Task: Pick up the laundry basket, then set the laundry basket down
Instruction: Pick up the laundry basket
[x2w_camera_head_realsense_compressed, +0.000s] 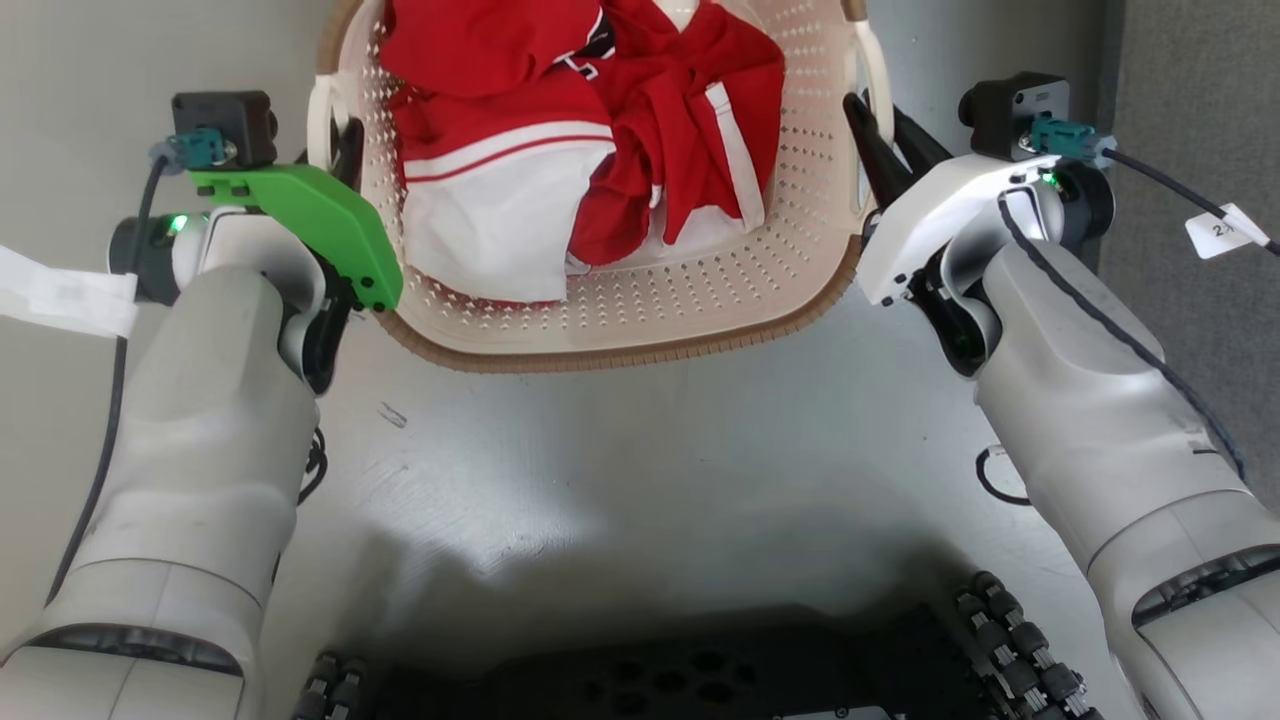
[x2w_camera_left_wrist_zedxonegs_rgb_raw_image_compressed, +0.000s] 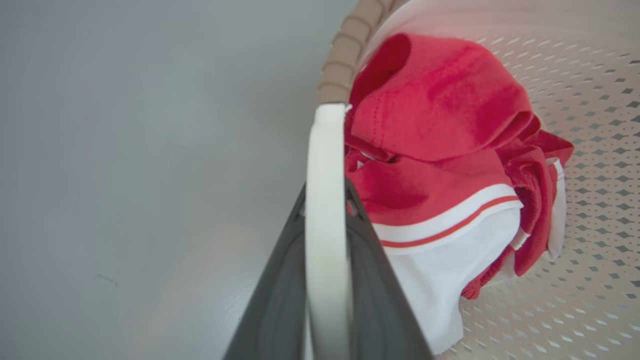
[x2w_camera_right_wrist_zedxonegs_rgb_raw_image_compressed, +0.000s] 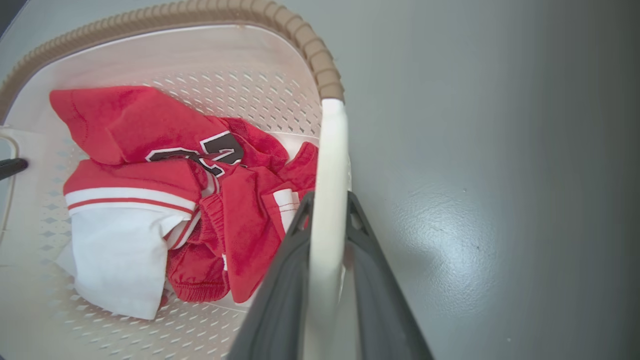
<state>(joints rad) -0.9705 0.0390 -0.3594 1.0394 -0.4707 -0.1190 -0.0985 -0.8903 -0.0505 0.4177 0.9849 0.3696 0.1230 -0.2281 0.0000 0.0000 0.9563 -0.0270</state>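
Holding crumpled red-and-white clothes (x2w_camera_head_realsense_compressed: 560, 120), cream perforated plastic laundry basket (x2w_camera_head_realsense_compressed: 650, 300), brown ribbed rim (x2w_camera_head_realsense_compressed: 620, 352), flanked by both grippers, left gripper (x2w_camera_left_wrist_zedxonegs_rgb_raw_image_compressed: 326, 200) jaws clamping one white loop handle (x2w_camera_left_wrist_zedxonegs_rgb_raw_image_compressed: 325, 150), right gripper (x2w_camera_right_wrist_zedxonegs_rgb_raw_image_compressed: 327, 205) jaws the other.

Pale grey left forearm (x2w_camera_head_realsense_compressed: 200, 430) and right forearm (x2w_camera_head_realsense_compressed: 1100, 430). Bright green plate (x2w_camera_head_realsense_compressed: 310, 220) on the left wrist, white shell (x2w_camera_head_realsense_compressed: 935, 215) on the right. Each bears a black camera block (x2w_camera_head_realsense_compressed: 225, 125), teal plug (x2w_camera_head_realsense_compressed: 200, 150) and black cable (x2w_camera_head_realsense_compressed: 119, 390). Left gripper (x2w_camera_left_wrist_zedxonegs_rgb_raw_image_compressed: 326, 192), right gripper (x2w_camera_right_wrist_zedxonegs_rgb_raw_image_compressed: 327, 197): dark tapered fingers (x2w_camera_right_wrist_zedxonegs_rgb_raw_image_compressed: 280, 300).
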